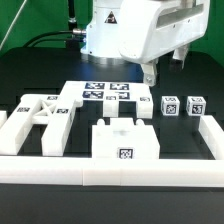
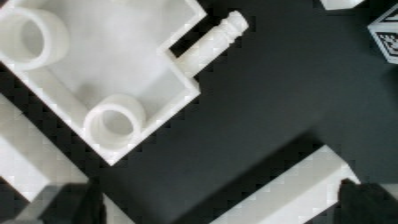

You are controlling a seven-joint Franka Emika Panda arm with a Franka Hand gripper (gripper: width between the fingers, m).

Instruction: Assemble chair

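The chair lies in loose white parts on the black table. An X-braced side frame point(image 1: 42, 116) is at the exterior view's left. The chunky seat block point(image 1: 125, 140) stands front centre. Two small tagged cubes point(image 1: 171, 105) point(image 1: 195, 103) sit at the right. My gripper point(image 1: 150, 72) hangs open above the table to the right of the seat block, holding nothing. In the wrist view a white part with two round sockets and a peg point(image 2: 98, 60) lies ahead of the open gripper point(image 2: 205, 212), whose dark fingertips point(image 2: 45, 205) are spread wide apart.
The marker board point(image 1: 105, 92) lies flat mid-table. Low white border rails run along the front point(image 1: 110, 176) and the right side point(image 1: 207, 135). A white strip point(image 2: 302, 190) crosses the black surface under the gripper in the wrist view.
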